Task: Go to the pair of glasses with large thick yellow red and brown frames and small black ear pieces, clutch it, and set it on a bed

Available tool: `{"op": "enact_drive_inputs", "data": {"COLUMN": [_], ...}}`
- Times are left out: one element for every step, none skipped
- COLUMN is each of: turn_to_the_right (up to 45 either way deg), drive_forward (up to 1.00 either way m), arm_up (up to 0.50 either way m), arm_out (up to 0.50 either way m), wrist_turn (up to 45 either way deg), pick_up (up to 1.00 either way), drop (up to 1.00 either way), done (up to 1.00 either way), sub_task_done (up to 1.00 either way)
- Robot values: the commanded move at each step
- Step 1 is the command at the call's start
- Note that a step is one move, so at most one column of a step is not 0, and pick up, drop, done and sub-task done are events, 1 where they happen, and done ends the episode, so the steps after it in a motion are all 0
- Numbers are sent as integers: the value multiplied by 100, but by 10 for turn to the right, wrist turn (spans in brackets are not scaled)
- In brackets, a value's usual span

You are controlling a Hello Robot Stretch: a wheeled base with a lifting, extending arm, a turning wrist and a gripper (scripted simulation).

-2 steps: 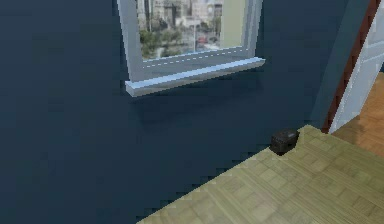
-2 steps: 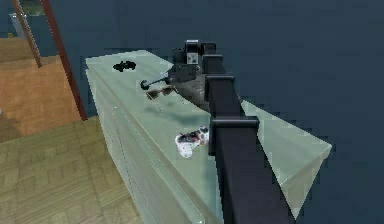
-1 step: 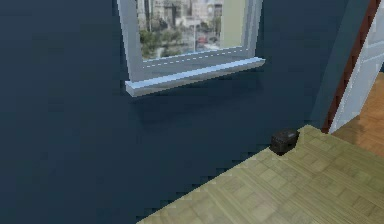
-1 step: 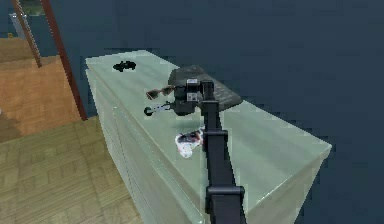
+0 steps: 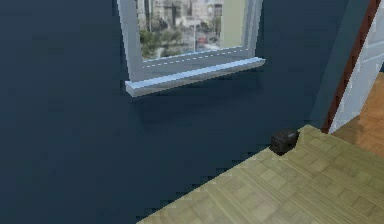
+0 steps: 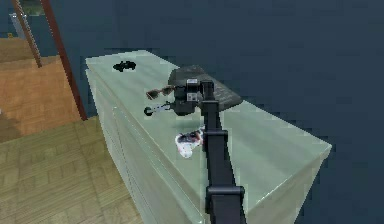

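My arm (image 6: 218, 160) rises from the arm side view's bottom edge over a pale green dresser (image 6: 270, 150). The gripper (image 6: 153, 103) is at the arm's far end, above the dresser top near its front edge. A small dark and brownish pair of glasses sits right at the fingers. I cannot tell whether the gripper holds anything. A grey flat object (image 6: 222, 92) lies on the dresser behind the gripper's body.
A small black thing (image 6: 125, 67) lies at the dresser's far left end, and a small white thing (image 6: 186, 144) beside the arm. A wood floor and a doorway are left of the dresser. In the forward view are a dark blue wall, a window (image 5: 190, 40), a dark box (image 5: 284, 142) on the wood floor and a doorway (image 5: 365, 70).
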Motion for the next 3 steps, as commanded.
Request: {"op": "enact_drive_inputs", "data": {"turn_to_the_right": [0,0,0], "drive_forward": [0,0,0], "arm_up": [10,2,0], "arm_out": [0,0,0], "wrist_turn": [0,0,-450], "pick_up": [0,0,0], "drop": [0,0,0], "done": [0,0,0], "sub_task_done": [0,0,0]}}
